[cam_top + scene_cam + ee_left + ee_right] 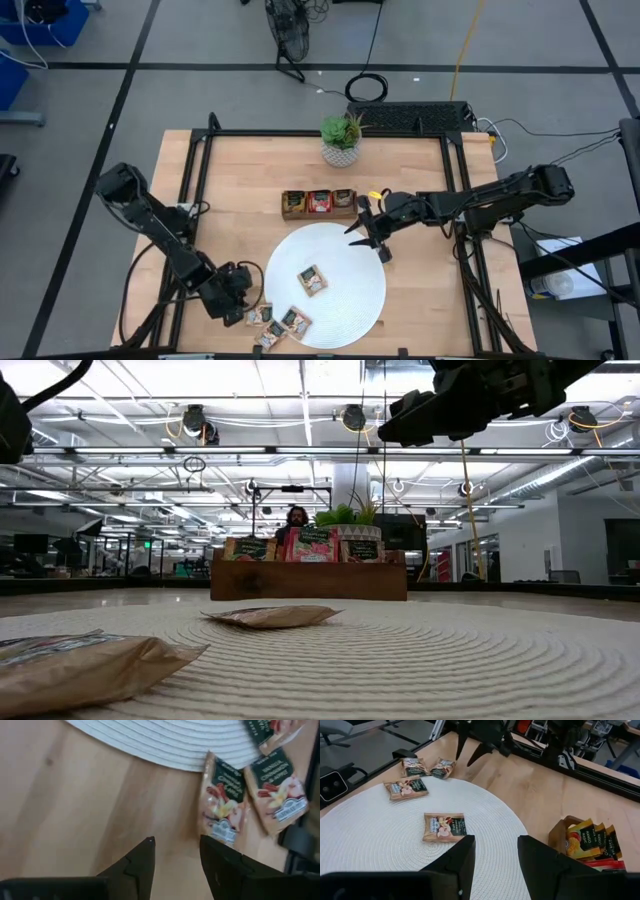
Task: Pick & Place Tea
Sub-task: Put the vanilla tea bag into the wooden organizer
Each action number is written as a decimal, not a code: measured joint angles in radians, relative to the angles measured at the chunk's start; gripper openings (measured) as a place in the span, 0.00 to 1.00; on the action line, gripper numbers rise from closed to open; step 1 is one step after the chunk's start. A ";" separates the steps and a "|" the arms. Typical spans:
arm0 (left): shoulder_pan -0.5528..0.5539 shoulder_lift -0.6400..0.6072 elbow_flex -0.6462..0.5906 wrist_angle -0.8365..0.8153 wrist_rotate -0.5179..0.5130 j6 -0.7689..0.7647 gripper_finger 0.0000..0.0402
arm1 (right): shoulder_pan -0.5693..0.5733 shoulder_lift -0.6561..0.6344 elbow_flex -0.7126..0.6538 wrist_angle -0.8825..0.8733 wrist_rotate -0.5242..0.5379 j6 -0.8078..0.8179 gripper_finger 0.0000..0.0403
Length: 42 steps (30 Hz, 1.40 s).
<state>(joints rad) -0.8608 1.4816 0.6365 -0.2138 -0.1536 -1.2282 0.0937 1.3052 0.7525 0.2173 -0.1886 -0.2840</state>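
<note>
Tan tea sachets with dark green print lie flat. One [313, 280] [445, 826] sits mid-plate on the white round plate [350, 300]. Another [295, 321] rests on the plate's near-left rim. Two more [260, 315] [222, 800] lie on the wood beside that rim. My left gripper [243, 295] [175, 845] hovers open over bare wood just left of those two, nothing between its fingers. My right gripper [368, 235] [492, 845] stands open above the plate's far right part, holding nothing. More sachets stand upright in the wooden tray [318, 203].
A potted plant [341, 140] stands behind the tray at the table's far side. Black frame rails [190, 200] run along the table's left and right edges. Bare wood [230, 230] lies between the left rail and the plate.
</note>
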 joint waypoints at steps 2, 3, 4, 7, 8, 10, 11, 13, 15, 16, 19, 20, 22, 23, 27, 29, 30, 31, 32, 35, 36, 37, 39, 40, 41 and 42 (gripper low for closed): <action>0.000 0.017 0.000 0.034 0.015 -0.005 0.39 | 0.000 0.000 0.000 0.000 0.000 -0.009 0.33; 0.000 0.025 0.000 0.048 0.022 -0.006 0.39 | 0.000 0.000 0.000 0.000 0.000 -0.016 0.33; 0.000 0.031 0.000 0.063 0.028 -0.007 0.39 | 0.000 0.000 0.000 0.000 0.000 -0.019 0.33; 0.000 0.041 0.000 0.097 0.046 -0.012 0.39 | 0.000 0.000 0.000 0.001 0.000 -0.027 0.34; 0.000 0.044 0.000 0.107 0.050 -0.012 0.39 | 0.000 0.000 0.000 0.001 0.000 -0.028 0.34; 0.000 0.049 0.000 0.123 0.051 -0.012 0.39 | 0.000 0.000 0.000 0.002 0.000 -0.028 0.34; 0.000 0.050 0.000 0.127 0.051 -0.012 0.39 | 0.000 0.000 0.000 0.002 0.000 -0.028 0.34; 0.000 0.050 0.000 0.134 0.051 -0.010 0.39 | 0.000 0.000 0.000 0.002 0.000 -0.028 0.34; 0.000 0.050 0.000 0.138 0.051 -0.010 0.39 | 0.000 0.000 0.000 0.002 0.000 -0.028 0.34; 0.000 0.050 0.000 0.137 0.051 -0.009 0.39 | 0.000 0.000 0.000 0.002 0.000 -0.028 0.34; 0.000 0.050 -0.001 0.139 0.056 -0.009 0.39 | 0.000 0.000 0.000 0.002 0.000 -0.028 0.34; 0.000 0.050 -0.004 0.146 0.055 -0.011 0.39 | 0.000 0.000 0.000 0.002 0.000 -0.028 0.33; 0.001 0.050 -0.013 0.157 0.052 -0.016 0.39 | 0.000 0.000 0.000 0.001 0.000 -0.028 0.33; 0.001 0.050 -0.019 0.166 0.052 -0.018 0.39 | 0.000 0.000 0.000 0.001 0.000 -0.028 0.33; 0.001 0.050 -0.049 0.213 0.049 -0.040 0.39 | 0.000 0.000 0.000 -0.007 0.000 -0.028 0.33; 0.001 0.050 -0.066 0.251 0.049 -0.042 0.39 | 0.000 0.000 0.000 -0.010 0.000 -0.028 0.33; 0.001 0.050 -0.073 0.264 0.049 -0.044 0.39 | 0.000 0.000 0.000 -0.011 0.000 -0.028 0.33; 0.001 0.050 -0.079 0.275 0.049 -0.047 0.39 | 0.000 0.000 0.000 -0.011 0.000 -0.028 0.33; 0.001 0.050 -0.084 0.281 0.048 -0.050 0.39 | 0.000 0.000 0.000 -0.011 0.000 -0.028 0.32; 0.001 0.050 -0.096 0.302 0.048 -0.058 0.39 | 0.000 0.000 0.000 -0.011 0.000 -0.028 0.32; 0.001 0.050 -0.100 0.309 0.048 -0.058 0.39 | 0.000 0.000 0.000 -0.012 0.000 -0.028 0.32; 0.002 0.050 -0.104 0.318 0.048 -0.058 0.39 | 0.000 0.000 0.000 -0.012 0.000 -0.028 0.32; 0.002 0.050 -0.118 0.350 0.048 -0.057 0.38 | 0.000 0.000 0.000 -0.012 0.001 -0.028 0.32; 0.002 0.050 -0.123 0.360 0.048 -0.056 0.37 | 0.000 0.000 0.000 -0.012 0.001 -0.029 0.32; 0.002 0.050 -0.128 0.370 0.048 -0.054 0.35 | 0.000 0.000 0.000 -0.012 0.001 -0.032 0.32; 0.002 0.050 -0.132 0.375 0.048 -0.053 0.33 | 0.000 0.000 0.000 -0.012 0.001 -0.036 0.32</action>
<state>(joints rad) -0.8589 1.5314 0.5049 0.1610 -0.1058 -1.2814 0.0937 1.3056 0.7528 0.2054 -0.1875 -0.3197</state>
